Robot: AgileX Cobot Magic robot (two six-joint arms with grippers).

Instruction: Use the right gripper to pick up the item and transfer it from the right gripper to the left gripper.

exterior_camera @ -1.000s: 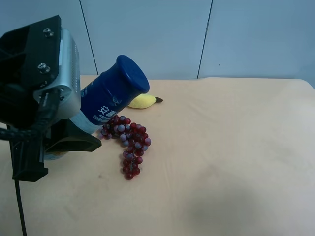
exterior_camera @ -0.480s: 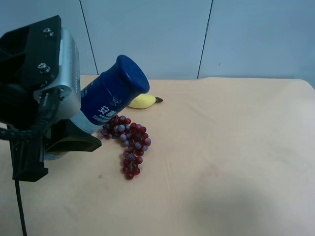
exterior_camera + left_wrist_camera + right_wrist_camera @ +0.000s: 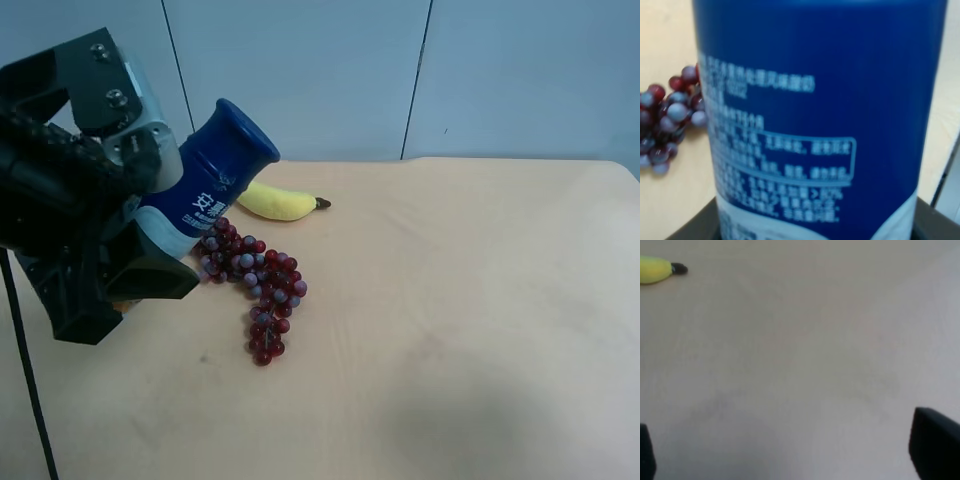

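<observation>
A blue bottle with white print and a white lower band is held tilted above the table by the arm at the exterior high view's left. It fills the left wrist view, so this is my left gripper, shut on the bottle's middle. Dark fingers show at the bottle's sides. My right gripper is open and empty over bare table, with its fingertips wide apart. It is out of the exterior high view.
A bunch of red and purple grapes lies on the beige table just below the bottle and also shows in the left wrist view. A yellow banana lies behind it and also shows in the right wrist view.
The left arm has turned and shifted, and the bottle now stands steeper and further left. More of the banana shows behind it. The grapes have not moved.
</observation>
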